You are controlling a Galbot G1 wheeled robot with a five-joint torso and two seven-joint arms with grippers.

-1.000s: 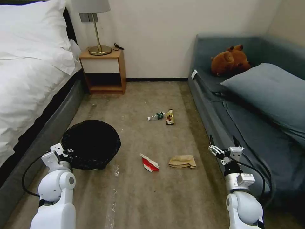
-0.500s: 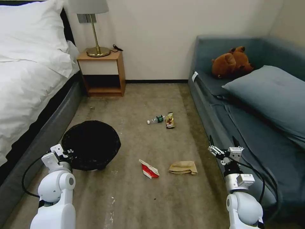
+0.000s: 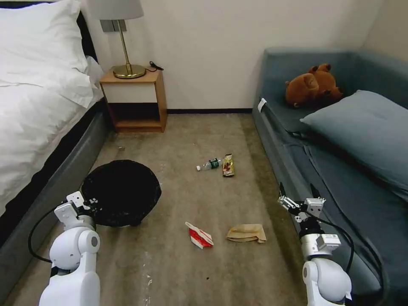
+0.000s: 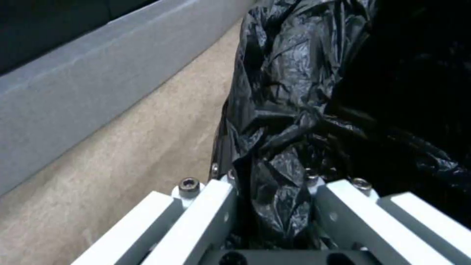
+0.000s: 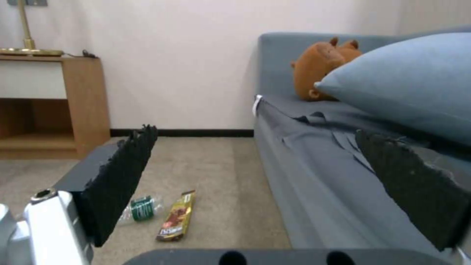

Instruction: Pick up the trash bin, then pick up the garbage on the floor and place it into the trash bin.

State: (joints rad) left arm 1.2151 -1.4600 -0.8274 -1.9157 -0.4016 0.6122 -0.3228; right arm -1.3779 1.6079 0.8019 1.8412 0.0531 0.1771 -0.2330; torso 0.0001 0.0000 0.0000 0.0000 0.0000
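Note:
The trash bin, lined with a crinkly black bag, is at the left by the bed. My left gripper is shut on its near rim; the left wrist view has the bag pinched between the white fingers. My right gripper hangs open and holds nothing, beside the sofa's edge. The garbage lies on the carpet: a red-and-white wrapper and a brown paper bag nearer me, a small clear bottle and a dark-gold snack wrapper farther off.
A bed runs along the left and a grey-blue sofa with a pillow and a brown plush toy along the right. A wooden nightstand with a lamp stands at the far wall. Carpet lies open between them.
The whole picture has slid downward, so the camera has moved. The bin has kept its place at my left gripper while the floor litter has drawn nearer. Both grippers keep their states.

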